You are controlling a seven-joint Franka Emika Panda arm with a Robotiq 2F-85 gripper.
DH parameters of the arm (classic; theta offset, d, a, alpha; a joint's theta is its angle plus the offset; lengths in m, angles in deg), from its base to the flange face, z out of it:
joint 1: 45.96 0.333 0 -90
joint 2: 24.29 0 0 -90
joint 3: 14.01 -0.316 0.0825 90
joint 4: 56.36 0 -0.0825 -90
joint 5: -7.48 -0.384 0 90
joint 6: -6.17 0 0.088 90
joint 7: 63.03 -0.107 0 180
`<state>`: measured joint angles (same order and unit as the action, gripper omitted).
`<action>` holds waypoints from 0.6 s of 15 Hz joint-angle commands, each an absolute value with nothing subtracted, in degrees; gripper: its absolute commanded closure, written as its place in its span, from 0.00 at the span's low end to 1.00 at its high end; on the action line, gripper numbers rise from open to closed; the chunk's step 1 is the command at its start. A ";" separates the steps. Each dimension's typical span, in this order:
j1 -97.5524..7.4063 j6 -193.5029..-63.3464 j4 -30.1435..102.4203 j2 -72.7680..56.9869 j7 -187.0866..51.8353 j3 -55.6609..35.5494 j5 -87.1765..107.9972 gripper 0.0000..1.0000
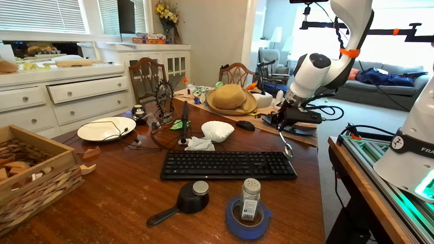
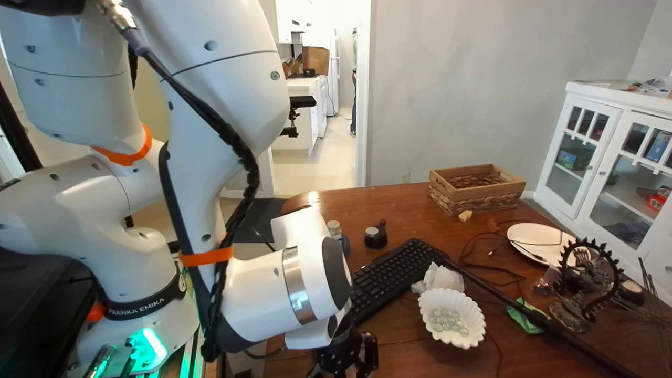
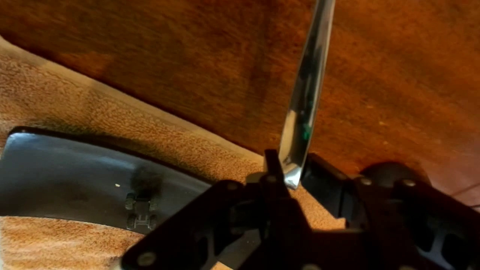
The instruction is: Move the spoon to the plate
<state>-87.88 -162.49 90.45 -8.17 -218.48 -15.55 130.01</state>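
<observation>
Spoon point(image 3: 305, 90) — glossy, silvery, tilted — pinched between fingers point(image 3: 324, 182).

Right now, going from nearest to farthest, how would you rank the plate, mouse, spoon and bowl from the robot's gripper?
Judged in an exterior view:
1. The spoon, held in the gripper.
2. The mouse, just left of the gripper in the picture.
3. The bowl, left of the mouse.
4. The plate, much farther left, well past the bowl.
</observation>
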 commanded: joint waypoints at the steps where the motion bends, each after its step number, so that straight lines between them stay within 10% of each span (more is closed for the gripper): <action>1: -90.05 -166.74 90.84 -10.48 -220.68 -15.10 125.29 0.94; 9: -92.90 -170.77 90.50 -10.04 -219.93 -14.04 117.15 0.94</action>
<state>-92.48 -169.49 90.42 -9.93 -218.37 -13.83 117.73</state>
